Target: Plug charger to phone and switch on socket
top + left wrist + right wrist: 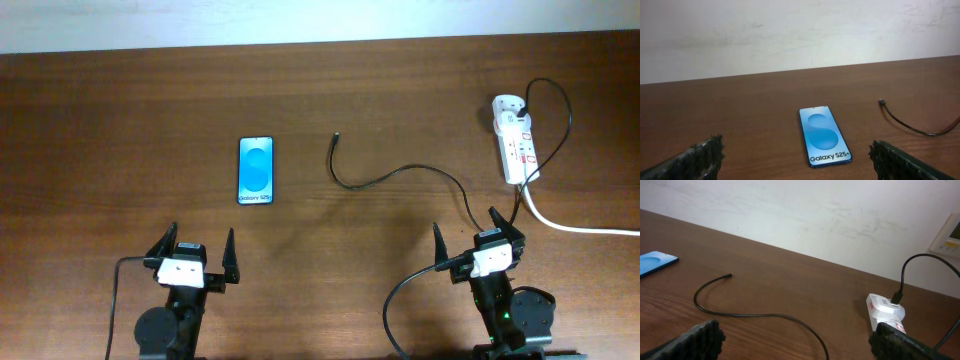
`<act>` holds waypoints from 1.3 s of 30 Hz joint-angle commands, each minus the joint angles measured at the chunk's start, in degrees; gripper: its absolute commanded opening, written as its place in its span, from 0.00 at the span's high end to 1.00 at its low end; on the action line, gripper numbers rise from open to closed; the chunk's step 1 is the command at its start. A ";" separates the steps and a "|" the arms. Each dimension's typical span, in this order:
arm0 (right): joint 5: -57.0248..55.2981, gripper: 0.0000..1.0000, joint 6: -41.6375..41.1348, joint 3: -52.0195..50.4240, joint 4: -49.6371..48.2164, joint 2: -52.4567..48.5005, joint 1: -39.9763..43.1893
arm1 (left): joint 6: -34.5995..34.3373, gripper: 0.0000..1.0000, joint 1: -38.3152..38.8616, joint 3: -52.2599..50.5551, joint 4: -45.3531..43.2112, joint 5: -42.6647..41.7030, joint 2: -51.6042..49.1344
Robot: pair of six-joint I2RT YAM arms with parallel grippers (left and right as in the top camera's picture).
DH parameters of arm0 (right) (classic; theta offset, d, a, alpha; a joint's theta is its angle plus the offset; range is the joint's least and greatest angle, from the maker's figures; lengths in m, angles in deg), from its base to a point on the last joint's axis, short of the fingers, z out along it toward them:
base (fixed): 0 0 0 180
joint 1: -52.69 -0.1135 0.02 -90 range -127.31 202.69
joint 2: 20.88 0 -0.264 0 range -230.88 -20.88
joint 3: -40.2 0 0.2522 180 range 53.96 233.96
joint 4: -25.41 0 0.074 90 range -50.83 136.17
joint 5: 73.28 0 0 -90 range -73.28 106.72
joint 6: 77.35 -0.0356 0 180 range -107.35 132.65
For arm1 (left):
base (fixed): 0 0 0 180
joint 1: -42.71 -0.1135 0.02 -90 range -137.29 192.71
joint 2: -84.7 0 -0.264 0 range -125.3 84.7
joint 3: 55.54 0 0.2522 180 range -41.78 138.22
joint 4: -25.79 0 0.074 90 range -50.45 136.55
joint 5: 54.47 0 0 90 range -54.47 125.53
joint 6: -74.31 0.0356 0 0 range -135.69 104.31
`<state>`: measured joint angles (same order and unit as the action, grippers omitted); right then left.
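- Phone (255, 170) lies flat on the brown table (100, 120), screen up and lit blue, left of centre. Its long axis runs away from the arms. "Galaxy S25+" is readable in the left wrist view (824, 136).
- Nothing touches the phone. No cable is at its edge.
- Charger (385, 176): thin black cable lying loose on the table to the right of the phone, clearly apart from it.
- Its plug tip (335, 136) is free, pointing toward the far edge of the table. From there the cable drops toward the arms, curves right and heads toward the right gripper. I cannot trace the run beyond that.
- Socket (514, 140): white strip with red marks at the far right of the table, well apart from the phone.
- A black plug (897, 298) sits in the strip's far end, and its black lead loops round the strip's right side.
- A thick white lead (570, 225) leaves the strip's near end and runs off right.
- Switch position is too small to read.
- Left gripper (201, 235): jaws spread wide, holding nothing, on the near side of the phone and short of it. Fingers (700, 157) frame the phone in its wrist view.
- Right gripper (466, 232): jaws spread wide, holding nothing, near the socket's near end. The cable passes close by, and I cannot tell whether they touch.
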<state>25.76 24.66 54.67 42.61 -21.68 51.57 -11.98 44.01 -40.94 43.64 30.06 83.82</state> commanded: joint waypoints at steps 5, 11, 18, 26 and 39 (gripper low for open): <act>-0.28 0.02 -0.44 -0.39 0.24 0.44 -0.42 | 3.69 0.01 -0.09 -0.33 0.66 5.90 0.48; -0.28 0.02 -0.44 -0.39 0.24 0.44 -0.42 | 3.67 0.01 -0.09 -0.31 -0.72 8.81 0.48; -0.28 0.02 -0.44 -0.39 0.24 0.44 -0.42 | 3.65 0.01 -0.09 2.82 -3.19 -2.89 -1.62; -0.28 0.02 -0.44 -0.39 0.24 0.44 -0.42 | 3.69 0.01 -0.07 28.46 3.39 -10.08 -37.73; -0.28 0.02 -0.44 -0.39 0.24 0.44 -0.42 | 3.67 0.01 0.79 67.19 43.91 -21.53 -86.31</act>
<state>25.74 24.61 54.69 42.63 -21.68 51.52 -9.01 44.62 25.20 87.47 15.37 -2.12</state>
